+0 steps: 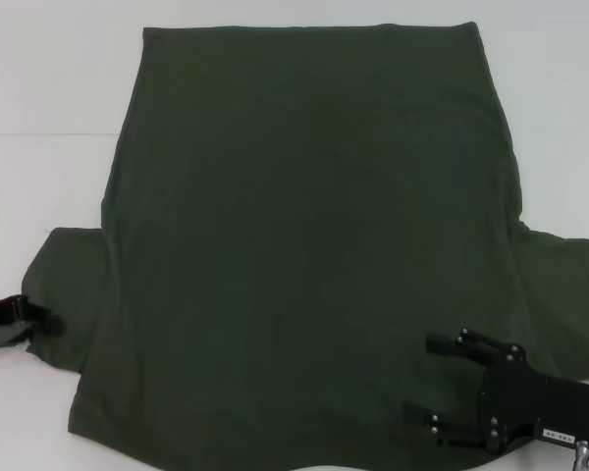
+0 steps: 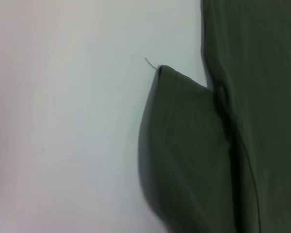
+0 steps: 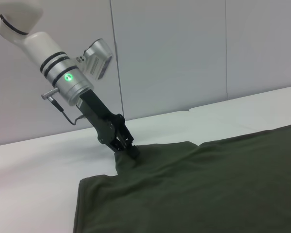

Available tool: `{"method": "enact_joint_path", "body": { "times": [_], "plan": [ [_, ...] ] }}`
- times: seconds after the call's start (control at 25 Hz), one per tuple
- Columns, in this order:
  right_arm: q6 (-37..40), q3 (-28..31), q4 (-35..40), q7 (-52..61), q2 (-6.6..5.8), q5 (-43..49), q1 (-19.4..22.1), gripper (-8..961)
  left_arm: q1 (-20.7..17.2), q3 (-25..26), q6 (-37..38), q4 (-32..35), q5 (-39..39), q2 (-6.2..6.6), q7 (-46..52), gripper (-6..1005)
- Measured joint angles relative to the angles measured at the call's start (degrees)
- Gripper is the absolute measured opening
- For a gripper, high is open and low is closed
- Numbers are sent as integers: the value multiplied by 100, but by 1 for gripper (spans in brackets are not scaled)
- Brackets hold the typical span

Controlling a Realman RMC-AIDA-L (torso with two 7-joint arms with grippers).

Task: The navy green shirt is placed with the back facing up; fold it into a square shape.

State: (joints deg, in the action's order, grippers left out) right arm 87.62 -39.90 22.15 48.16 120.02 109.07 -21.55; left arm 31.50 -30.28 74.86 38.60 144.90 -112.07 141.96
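A: From the head camera, where's the shirt (image 1: 304, 255)?

B: Spread flat, plain side up, on the white table (image 1: 39, 88), hem away from the robot, sleeves out to both sides. The left gripper (image 1: 39, 317) sits at the edge of the left sleeve (image 1: 64, 285). The right gripper (image 1: 442, 383) hovers over the near right part of the cloth, fingers spread and holding nothing.

A: And the left wrist camera?

B: The sleeve and part of the body (image 2: 184, 155) on the table (image 2: 63, 121), one corner lifted a little. No fingers show there.

A: The right wrist camera?

B: It looks across at the left gripper (image 3: 131, 151), pressed into the sleeve (image 3: 136, 167), the cloth bunching up to it. It's still closing on the fabric, and the fingertips are partly buried.

A: So how to do the fold well?

B: I'd say lift the sleeve just clear, carry it straight inward over the body, and lay it flat without dragging the rest.
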Motion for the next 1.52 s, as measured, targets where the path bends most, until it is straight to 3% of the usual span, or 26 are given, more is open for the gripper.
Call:
{"method": "enact_joint_path", "body": {
  "times": [0.44,1.08,1.52],
  "plan": [
    [-5,4,0,0,4,-14,-18,924,33,4,114,31,-32,49,-165,62],
    [-10,26,0,-9,13,-27,-16,924,147,23,137,613,15,365,-50,36],
    [-9,7,-7,-16,12,-26,-27,925,315,5,525,942,51,348,58,37]
  ]
}}
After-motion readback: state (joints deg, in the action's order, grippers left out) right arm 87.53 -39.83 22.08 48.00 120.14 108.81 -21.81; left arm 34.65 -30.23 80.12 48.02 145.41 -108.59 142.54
